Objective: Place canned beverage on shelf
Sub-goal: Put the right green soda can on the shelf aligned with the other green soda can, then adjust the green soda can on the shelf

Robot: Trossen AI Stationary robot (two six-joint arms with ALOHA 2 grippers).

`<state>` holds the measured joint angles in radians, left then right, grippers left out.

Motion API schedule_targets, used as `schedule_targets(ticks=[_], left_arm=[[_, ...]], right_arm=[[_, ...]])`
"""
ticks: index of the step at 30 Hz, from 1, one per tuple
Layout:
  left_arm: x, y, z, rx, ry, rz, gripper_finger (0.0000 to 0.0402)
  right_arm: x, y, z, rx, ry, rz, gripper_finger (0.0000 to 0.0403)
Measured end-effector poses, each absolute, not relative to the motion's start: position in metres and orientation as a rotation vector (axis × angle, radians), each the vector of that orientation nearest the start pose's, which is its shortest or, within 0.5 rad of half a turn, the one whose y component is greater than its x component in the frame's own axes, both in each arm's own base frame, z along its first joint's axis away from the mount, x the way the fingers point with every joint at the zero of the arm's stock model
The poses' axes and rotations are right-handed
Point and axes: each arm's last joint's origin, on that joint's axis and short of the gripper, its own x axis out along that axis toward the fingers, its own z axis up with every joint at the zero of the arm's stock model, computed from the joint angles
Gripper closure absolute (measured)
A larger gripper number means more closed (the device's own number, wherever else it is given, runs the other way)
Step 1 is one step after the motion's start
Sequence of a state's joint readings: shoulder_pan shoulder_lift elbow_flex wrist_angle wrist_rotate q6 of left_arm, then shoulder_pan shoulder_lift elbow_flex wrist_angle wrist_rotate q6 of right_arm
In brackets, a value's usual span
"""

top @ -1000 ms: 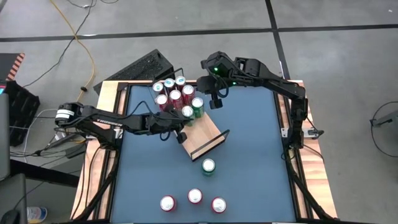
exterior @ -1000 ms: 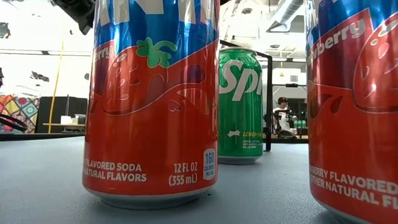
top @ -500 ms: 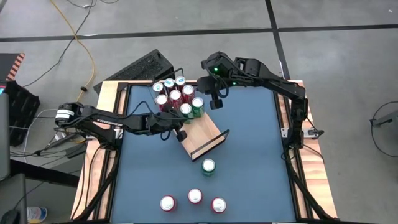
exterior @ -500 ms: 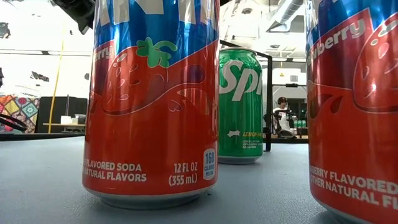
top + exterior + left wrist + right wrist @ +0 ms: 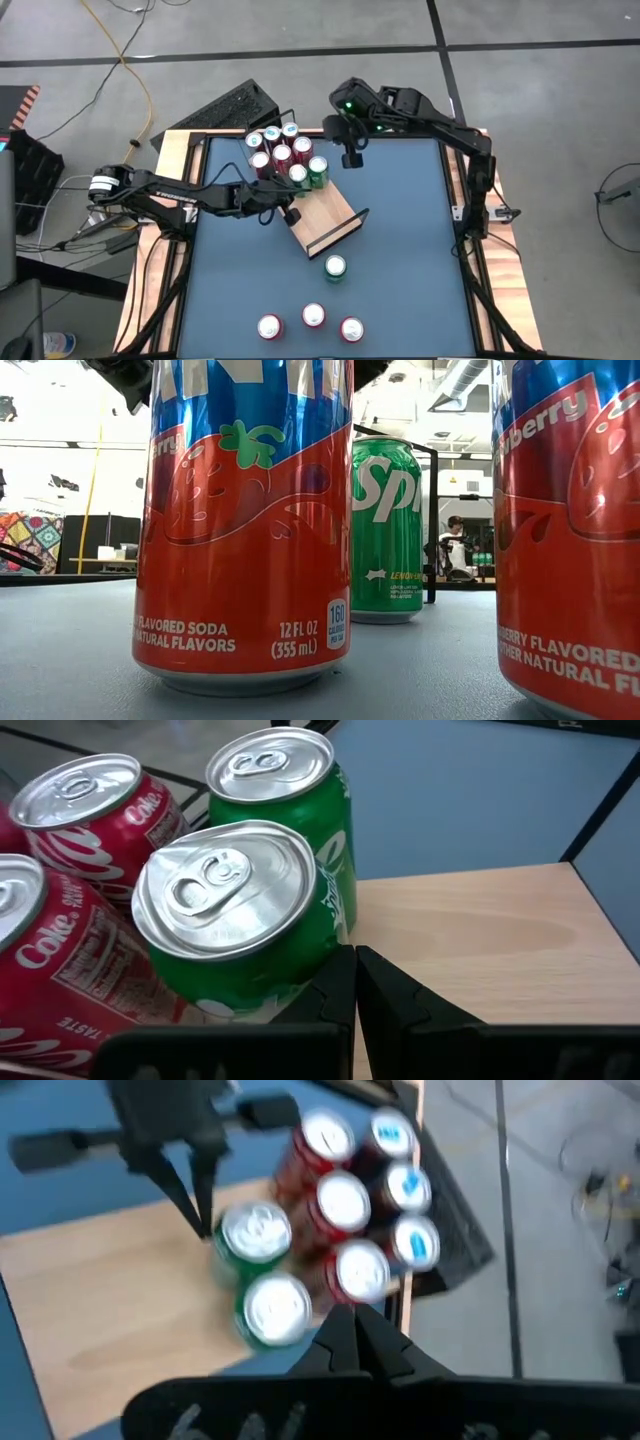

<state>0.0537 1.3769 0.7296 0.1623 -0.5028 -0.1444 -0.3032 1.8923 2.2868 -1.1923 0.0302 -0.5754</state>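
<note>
Blue table [image 5: 400,240] carries my shelf [image 5: 325,215]; left gripper [image 5: 293,214], fingers together, touches a green can [image 5: 235,915]; right gripper [image 5: 351,160], also closed, hovers above

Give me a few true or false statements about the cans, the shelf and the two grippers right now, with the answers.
1. Four cans stand on the blue table, off the shelf. True.
2. The left gripper holds a can. False: it is shut and empty, beside a green can.
3. The shelf is completely full. False: bare wood remains.
4. The right gripper is shut and empty. True.
5. Every can off the shelf is green. False: only one green can; three red cans.
</note>
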Motion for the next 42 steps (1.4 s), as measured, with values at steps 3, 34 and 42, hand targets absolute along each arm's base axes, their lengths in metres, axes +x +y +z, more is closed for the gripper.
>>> schedule_targets(ticks=[3, 34, 42], left_arm=[[0.282, 0.03, 0.219, -0.021, 0.436, 0.603, 0.0401], [0.207, 0.009, 0.313, -0.108, 0.132, 0.476, 0.0401], [0.207, 0.009, 0.307, -0.126, 0.183, 0.474, 0.0401]], right_arm=[[0.353, -0.119, 0.432, -0.392, 0.887, -0.1, 0.0403], [0.377, -0.11, 0.311, -0.262, 1.121, 0.135, 0.0403], [0.383, -0.113, 0.309, -0.287, 1.056, 0.115, 0.0403]])
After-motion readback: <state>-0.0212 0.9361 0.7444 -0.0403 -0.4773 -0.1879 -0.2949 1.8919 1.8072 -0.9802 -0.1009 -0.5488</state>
